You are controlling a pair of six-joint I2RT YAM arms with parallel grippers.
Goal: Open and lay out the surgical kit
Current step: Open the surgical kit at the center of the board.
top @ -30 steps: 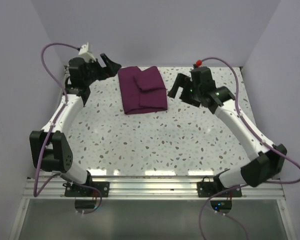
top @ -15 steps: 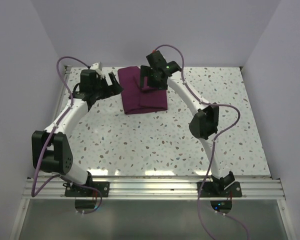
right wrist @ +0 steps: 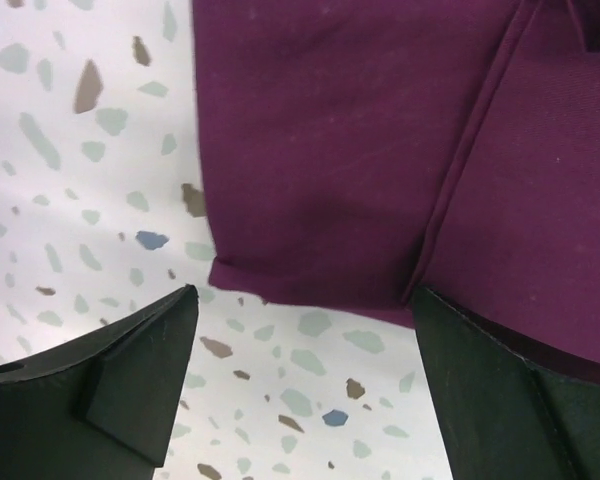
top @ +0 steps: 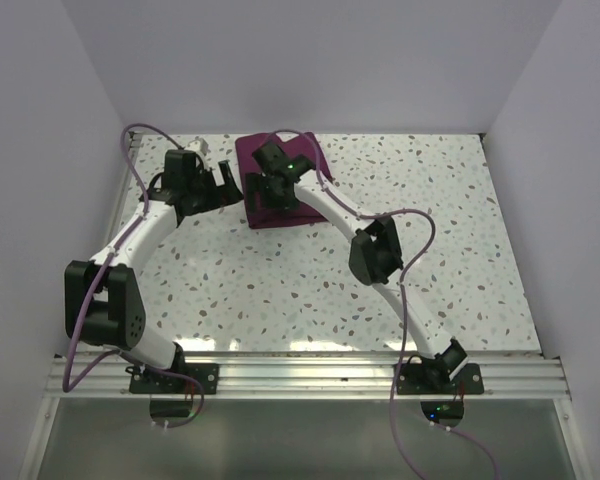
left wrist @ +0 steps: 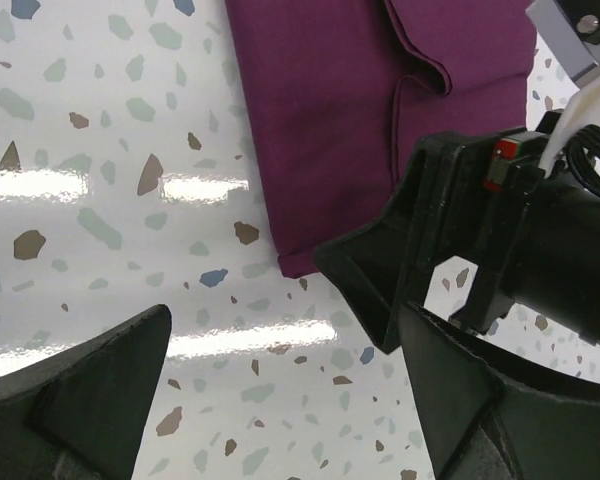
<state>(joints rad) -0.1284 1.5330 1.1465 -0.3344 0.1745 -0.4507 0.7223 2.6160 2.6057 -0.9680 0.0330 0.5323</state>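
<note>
Folded maroon cloth wrap (top: 252, 152) (left wrist: 320, 110) (right wrist: 380, 130) at far centre of speckled table (top: 430, 250). Right gripper (top: 265, 192) (right wrist: 300, 390) over its near-left corner, fingers spread wide, holding nothing. Left gripper (top: 230, 182) (left wrist: 280, 400) just left of that corner, likewise spread and empty.

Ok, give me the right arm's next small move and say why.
Probably lower the right gripper and close its fingers on the fold edge of the cloth wrap. The wrap lies fully folded on the table. The right fingers are open over its near left corner, where that edge shows. The left gripper, also open, sits off the wrap's left side.
</note>
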